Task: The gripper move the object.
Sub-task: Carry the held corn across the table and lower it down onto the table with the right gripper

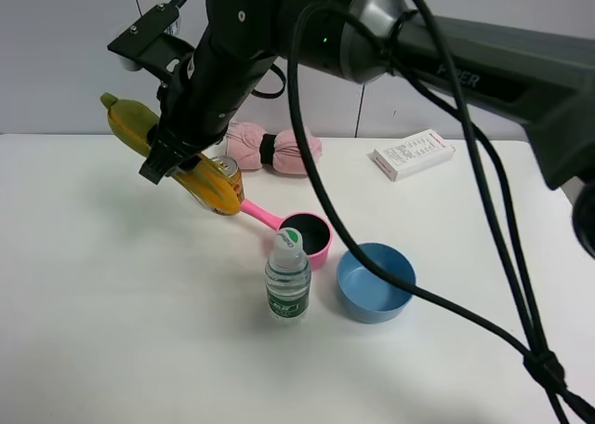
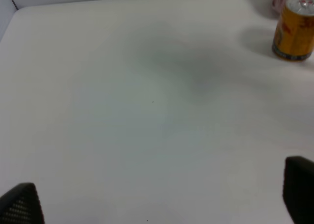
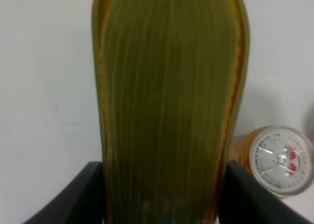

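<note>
The toy corn cob (image 1: pixel 128 122) has yellow kernels, green-yellow husk leaves and a green stem end. It hangs tilted above the left back part of the white table, stem end up and to the left. My right gripper (image 1: pixel 173 160), a black claw on a thick dark arm reaching across from the right, is shut on its middle. In the right wrist view the corn's husk (image 3: pixel 169 106) fills the frame between the two black fingers (image 3: pixel 73 199). My left gripper (image 2: pixel 159 199) is open and empty over bare table; only its fingertips (image 2: pixel 22 204) show.
An orange drink can (image 1: pixel 227 169) stands just behind the corn's lower end, also in the wrist views (image 2: pixel 294 30) (image 3: pixel 274 160). A pink scoop (image 1: pixel 307 233), a small bottle (image 1: pixel 288 280), a blue bowl (image 1: pixel 375 280), pink yarn (image 1: pixel 274 147) and a white box (image 1: pixel 412 153) lie to the right.
</note>
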